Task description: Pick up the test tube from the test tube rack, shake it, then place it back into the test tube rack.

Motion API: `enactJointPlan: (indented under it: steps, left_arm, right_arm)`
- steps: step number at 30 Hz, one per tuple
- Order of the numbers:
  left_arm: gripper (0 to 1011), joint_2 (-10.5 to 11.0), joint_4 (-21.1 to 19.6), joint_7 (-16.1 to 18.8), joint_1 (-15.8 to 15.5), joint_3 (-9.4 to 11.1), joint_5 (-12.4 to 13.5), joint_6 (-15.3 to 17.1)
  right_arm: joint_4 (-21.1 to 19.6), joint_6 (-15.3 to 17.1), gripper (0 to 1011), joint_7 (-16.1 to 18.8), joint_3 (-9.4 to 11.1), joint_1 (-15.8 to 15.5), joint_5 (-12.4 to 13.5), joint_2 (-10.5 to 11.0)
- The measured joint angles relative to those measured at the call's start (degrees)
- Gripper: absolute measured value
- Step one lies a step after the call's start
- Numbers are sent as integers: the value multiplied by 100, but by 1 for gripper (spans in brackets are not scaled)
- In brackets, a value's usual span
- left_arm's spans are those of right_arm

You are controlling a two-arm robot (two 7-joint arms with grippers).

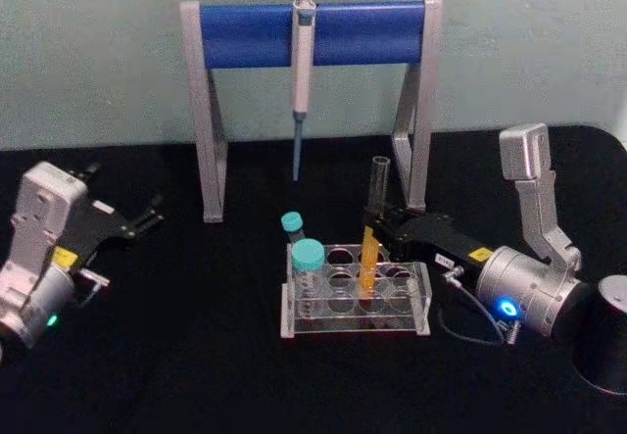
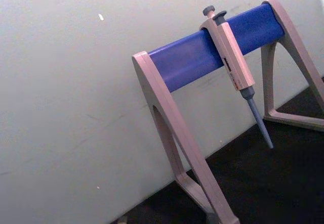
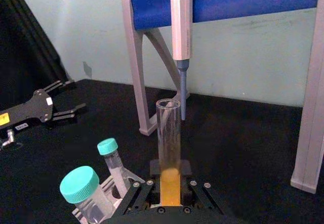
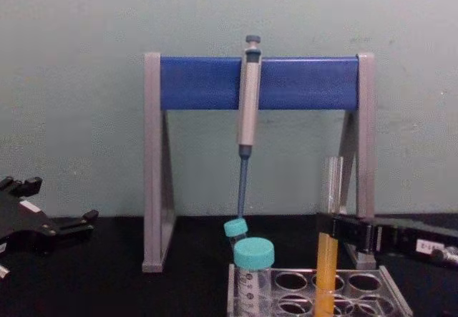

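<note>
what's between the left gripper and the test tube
Head view: between the left gripper and the test tube stand two teal-capped tubes in the test tube rack; otherwise bare black table.

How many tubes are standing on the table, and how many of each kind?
Glass test tube with orange liquid: 1
Teal-capped tubes: 2
Total: 3 tubes

Black desk (image 1: 196, 375). Grey-and-blue pipette stand (image 1: 211, 130) stands on it at the back, both feet down. Clear test tube rack (image 1: 358, 302) sits mid-desk, just in front of the stand. Dark cylinder (image 1: 602, 341) at right edge.
</note>
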Motion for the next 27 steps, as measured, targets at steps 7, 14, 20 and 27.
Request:
enactJointPlan:
  steps: [7,14,20,27]
  left_arm:
    - [1002,0,0,0,0,0,0,0]
    - [1001,0,0,0,0,0,0,0]
    - [1001,0,0,0,0,0,0,0]
    - [1001,0,0,0,0,0,0,0]
  right_arm:
    - [0,0,228,2,0,0,0,0]
    - [-24,-118,228,4,-27,-11,-55,39]
    - [-78,-309,228,23,-29,-51,-163,88]
    - [-191,-571,228,77,-32,-111,-381,158]
